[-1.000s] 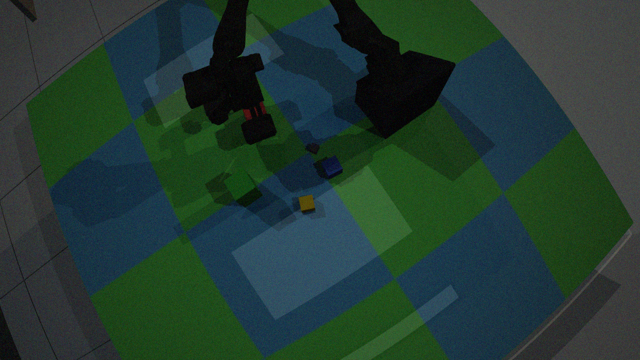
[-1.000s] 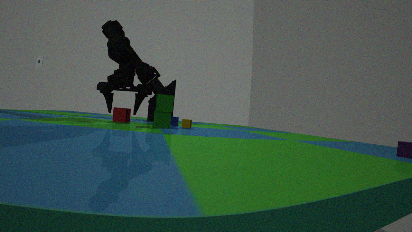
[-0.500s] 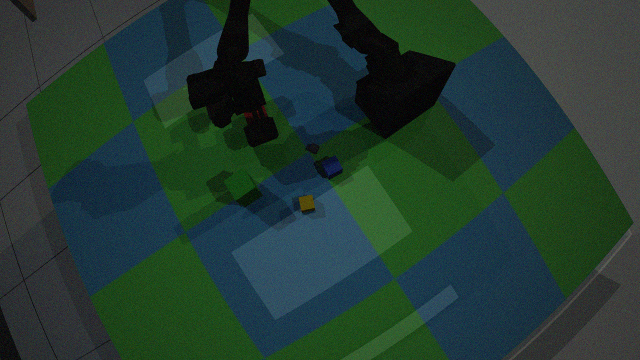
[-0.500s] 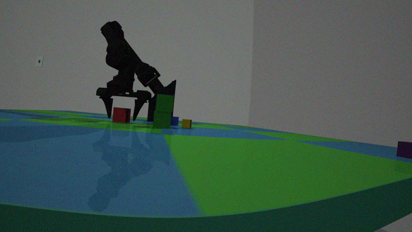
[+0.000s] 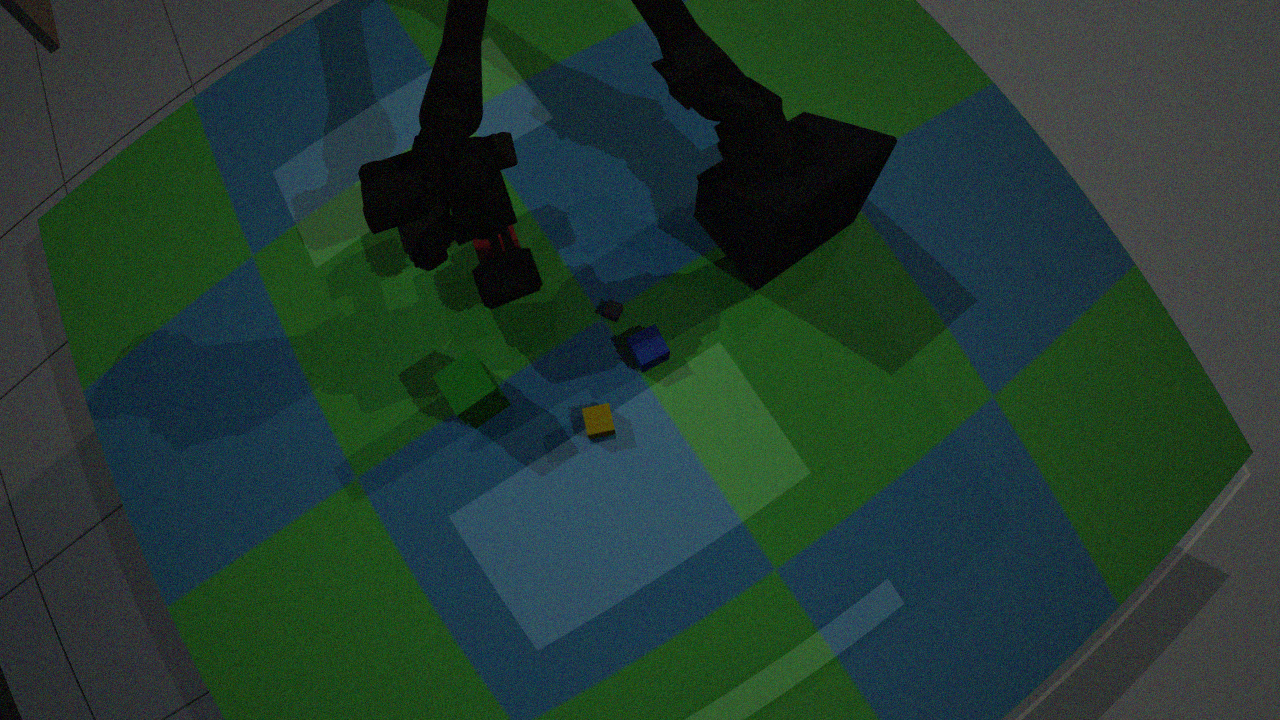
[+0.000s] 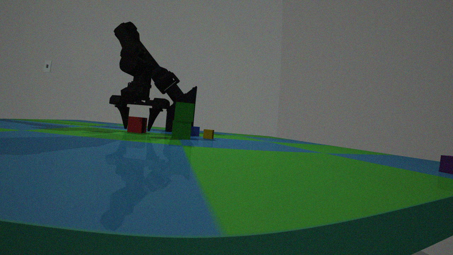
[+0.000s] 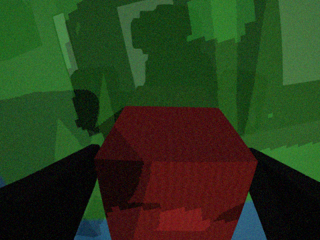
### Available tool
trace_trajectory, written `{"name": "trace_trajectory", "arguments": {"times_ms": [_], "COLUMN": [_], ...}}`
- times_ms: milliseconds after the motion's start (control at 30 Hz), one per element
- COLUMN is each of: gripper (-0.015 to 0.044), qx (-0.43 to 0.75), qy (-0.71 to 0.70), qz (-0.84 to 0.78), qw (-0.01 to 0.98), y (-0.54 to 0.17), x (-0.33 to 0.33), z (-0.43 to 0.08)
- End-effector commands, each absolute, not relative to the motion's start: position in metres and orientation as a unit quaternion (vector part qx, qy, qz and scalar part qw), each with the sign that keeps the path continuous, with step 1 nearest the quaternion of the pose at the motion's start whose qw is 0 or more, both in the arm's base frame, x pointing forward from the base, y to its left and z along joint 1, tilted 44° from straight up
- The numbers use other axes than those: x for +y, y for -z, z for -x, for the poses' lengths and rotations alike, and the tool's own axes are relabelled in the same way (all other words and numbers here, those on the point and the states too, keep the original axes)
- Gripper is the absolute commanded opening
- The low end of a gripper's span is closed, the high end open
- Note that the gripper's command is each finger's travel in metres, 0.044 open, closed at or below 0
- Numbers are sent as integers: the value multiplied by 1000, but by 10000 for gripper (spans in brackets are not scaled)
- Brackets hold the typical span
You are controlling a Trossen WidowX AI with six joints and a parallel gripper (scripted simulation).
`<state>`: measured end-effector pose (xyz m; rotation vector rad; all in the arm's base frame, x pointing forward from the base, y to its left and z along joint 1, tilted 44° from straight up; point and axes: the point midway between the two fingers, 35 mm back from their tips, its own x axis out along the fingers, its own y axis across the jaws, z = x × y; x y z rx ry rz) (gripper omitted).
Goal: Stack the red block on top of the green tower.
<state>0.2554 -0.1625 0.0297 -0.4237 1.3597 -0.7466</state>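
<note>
Red block (image 5: 483,243) (image 6: 136,124) (image 7: 177,140): where was it situated in this arrangement?

It rested on the green-and-blue chequered desk (image 5: 850,528) (image 6: 253,190) (image 7: 20,77), between the two fingers (image 6: 123,117), and was well below the top of the green tower (image 5: 465,385) (image 6: 183,120). In the top view, the dark arm (image 5: 452,80) (image 6: 136,60) covered most of it.

In what state were the jaws?

They stood widely open, though short of their full spread, and pointed downward around the block. The wrist view showed one finger just beside each side of it; whether either touched could not be told, and no secure grip was evident.

How was the tower composed?

Of two green blocks, one upon the other, upright and apart from the red block. Its top bore nothing red.

And the neighbouring objects?

A yellow block (image 5: 597,420) (image 6: 208,134) and a blue block (image 5: 648,347) (image 6: 195,131) lay near one another on the desk. A small dark object (image 5: 610,309), too dim to identify, lay near the blue one. A purple block (image 6: 446,164) appeared at the right edge of the exterior view, well apart from the rest
</note>
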Motion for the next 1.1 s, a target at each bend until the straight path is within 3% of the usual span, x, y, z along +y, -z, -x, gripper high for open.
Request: {"name": "trace_trajectory", "arguments": {"times_ms": [0, 100, 333, 533, 1067], "gripper": [282, 204, 157, 0, 0], "qx": [609, 609, 609, 610, 610], "qy": [332, 332, 332, 332, 331], "qz": [190, 190, 190, 189, 188], "qw": [694, 694, 694, 695, 695], "y": [-29, -29, -29, -40, -90], "x": [-162, -162, -162, -152, -104], "z": [-256, -256, -256, -256, -253]}}
